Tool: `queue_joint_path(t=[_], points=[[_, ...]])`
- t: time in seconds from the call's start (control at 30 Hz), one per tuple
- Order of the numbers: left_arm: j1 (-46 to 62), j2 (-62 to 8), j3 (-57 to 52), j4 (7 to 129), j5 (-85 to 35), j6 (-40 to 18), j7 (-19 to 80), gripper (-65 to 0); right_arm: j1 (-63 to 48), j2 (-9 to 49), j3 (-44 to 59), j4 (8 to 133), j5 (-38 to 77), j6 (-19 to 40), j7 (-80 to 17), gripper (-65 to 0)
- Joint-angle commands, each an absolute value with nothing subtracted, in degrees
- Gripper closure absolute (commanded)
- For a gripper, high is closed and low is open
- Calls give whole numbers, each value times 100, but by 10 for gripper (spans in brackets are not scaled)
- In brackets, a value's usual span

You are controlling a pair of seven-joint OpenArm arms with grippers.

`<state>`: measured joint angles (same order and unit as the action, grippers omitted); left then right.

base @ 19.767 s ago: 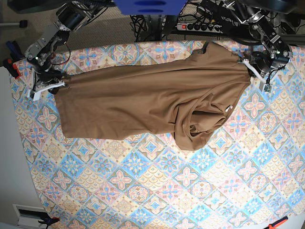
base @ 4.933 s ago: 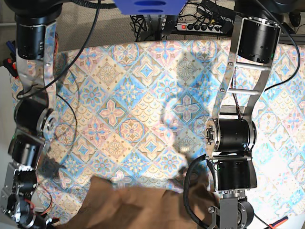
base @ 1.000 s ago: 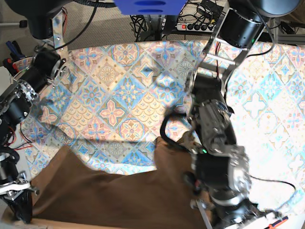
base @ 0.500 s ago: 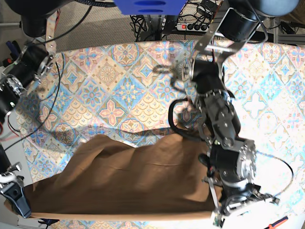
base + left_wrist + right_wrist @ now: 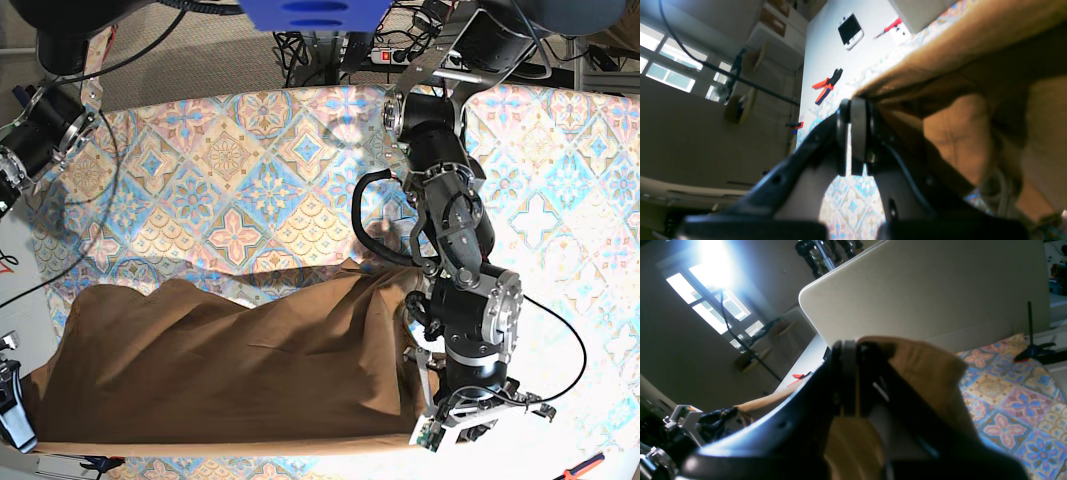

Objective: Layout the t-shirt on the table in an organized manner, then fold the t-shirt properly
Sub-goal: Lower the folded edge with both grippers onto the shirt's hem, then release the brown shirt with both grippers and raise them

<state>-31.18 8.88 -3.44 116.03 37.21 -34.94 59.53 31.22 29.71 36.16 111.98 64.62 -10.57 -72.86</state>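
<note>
The tan-brown t-shirt hangs stretched in a wide band over the near part of the table, rumpled along its upper edge. At the band's right end my left gripper is shut on the shirt's corner. The left wrist view shows its fingertips pressed together on a fold of the t-shirt. My right gripper holds the left end at the frame's edge. In the right wrist view the right gripper is shut, with tan t-shirt fabric bunched over it.
Orange pliers, a phone and a red screwdriver lie on a white surface beyond the patterned cloth. A blue clamp grips the table edge. A power strip and cables sit behind the table. An orange tool lies bottom right.
Both grippers have lifted the t-shirt higher. It is now spread wider, its left end drawn out toward the frame's edge. The left arm has reached out.
</note>
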Motion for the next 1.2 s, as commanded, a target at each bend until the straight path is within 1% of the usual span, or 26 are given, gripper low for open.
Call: queue_joint_path(t=[0.0, 0.1, 0.17, 0.27, 0.33, 0.37, 0.47, 0.57, 0.6, 0.67, 0.73, 0.8, 0.83, 0.87, 0.9, 0.93, 0.97, 1.0, 1.03, 1.07, 1.1, 1.17], points=[[-3380, 900, -347, 11653, 3758, -3433, 5877, 0, 3354, 3090, 3644, 11231, 6352, -1051, -7081, 0], [-3670, 900, -321, 11609, 3688, -3433, 6387, 0, 3679, 3090, 3169, 11046, 5754, -1051, -7108, 0], [-3943, 900, -347, 11336, 3433, -3433, 6765, 0, 4022, 3081, 2580, 10738, 5279, -1051, -7116, 0], [-4321, 892, -374, 10229, 3187, -3415, 6958, 0, 4585, 3002, 1596, 9754, 4611, -1007, -7020, 0], [-4497, 778, -558, 9376, 3143, -3169, 6932, 0, 4901, 2853, 971, 9042, 4242, -910, -6668, 0], [-4532, 778, -690, 8998, 3143, -3002, 6782, 0, 4989, 2818, 690, 8716, 4119, -752, -6448, 0], [-4532, 690, -1209, 7996, 3196, -2695, 5886, 0, 5033, 2756, 136, 7591, 3741, -356, -5859, 0], [-4549, 426, -1411, 6914, 3143, -2396, 5086, 0, 5147, 2404, -233, 6545, 3336, -57, -5042, 0], [-4549, 321, -1420, 6571, 3143, -2193, 4725, 0, 5218, 2316, -382, 6211, 3169, 119, -4760, 0], [-4541, 180, -1420, 6105, 3143, -1763, 4136, 0, 5305, 2185, -523, 5613, 2844, 286, -4338, 0], [-4549, -13, -1420, 5534, 3134, -1244, 3609, 0, 5481, 1903, -593, 4963, 2422, 295, -3767, 0], [-4637, -136, -1420, 4998, 3090, -866, 3064, 0, 5622, 1613, -593, 4312, 1859, 295, -3116, 0], [-4708, -189, -1420, 4734, 3011, -699, 2791, 0, 5684, 1455, -593, 3960, 1525, 295, -2782, -15], [-4752, -251, -1420, 4505, 2949, -576, 2589, 0, 5736, 1332, -593, 3662, 1235, 295, -2527, -90], [-4796, -312, -1420, 4259, 2862, -453, 2457, -29, 5780, 1174, -558, 3327, 927, 286, -2255, -182], [-4831, -382, -1420, 4075, 2791, -365, 2440, -102, 5824, 989, -558, 3029, 664, 286, -1974, -265], [-4875, -418, -1402, 4004, 2738, -347, 2440, -165, 5859, 840, -585, 2774, 418, 286, -1763, -332], [-4892, -426, -1393, 3978, 2730, -356, 2440, -215, 5859, 760, -585, 2580, 198, 286, -1613, -369], [-4892, -426, -1376, 3943, 2756, -356, 2440, -267, 5859, 734, -585, 2431, -13, 295, -1508, -382], [-4892, -426, -1367, 3943, 2765, -356, 2448, -311, 5886, 734, -585, 2378, -180, 295, -1411, -376], [-4884, -426, -1367, 3943, 2765, -356, 2448, -341, 5895, 716, -567, 2387, -312, 295, -1323, -367], [-4804, -418, -1367, 3952, 2765, -356, 2448, -353, 5903, 716, -558, 2396, -444, 295, -1191, -356]])
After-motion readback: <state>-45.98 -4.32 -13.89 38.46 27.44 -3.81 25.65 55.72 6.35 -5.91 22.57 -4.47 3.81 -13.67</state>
